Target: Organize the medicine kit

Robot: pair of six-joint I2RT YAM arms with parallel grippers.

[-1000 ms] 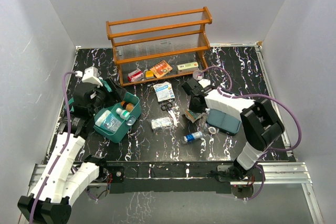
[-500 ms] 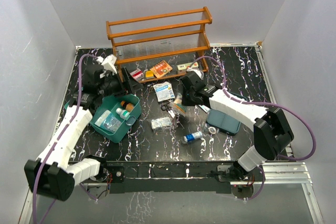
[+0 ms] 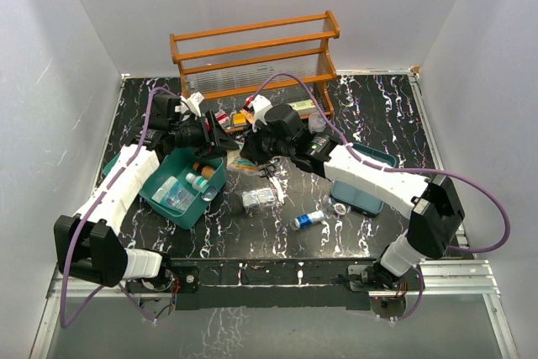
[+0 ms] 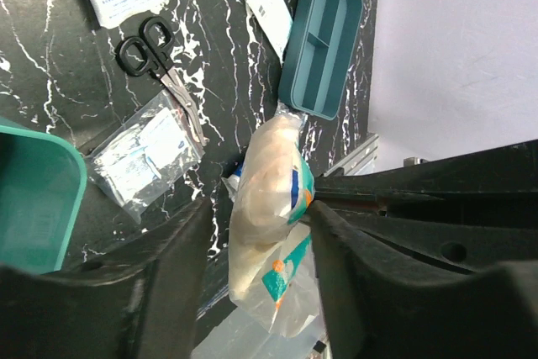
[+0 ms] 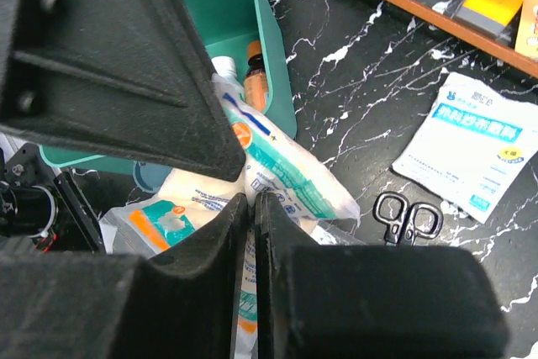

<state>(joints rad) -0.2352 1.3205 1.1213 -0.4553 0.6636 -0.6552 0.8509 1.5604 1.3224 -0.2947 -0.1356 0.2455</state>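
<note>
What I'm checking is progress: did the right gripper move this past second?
Yes: the right gripper moved left, from below the rack's right end toward the green box.

Glossy plastic bag (image 4: 269,191) — plastic medicine kit (image 3: 210,191), wooden rack (image 3: 252,56).

Wooden rack (image 3: 252,73), blue-grey tray (image 4: 321,39), blk scissors (image 4: 145,46) nr white packet (image 5: 473,142), clear bag (image 4: 265,199)

Black surface (image 3: 378,98) veined with white marbling. Teal-green medicine kit (image 3: 178,216). Blue-grey tray (image 3: 367,201). Orange-brown rack (image 3: 252,39). Black scissors (image 4: 143,44). Clear packet (image 4: 269,199), cream inside, printed orange, teal and blue.
</note>
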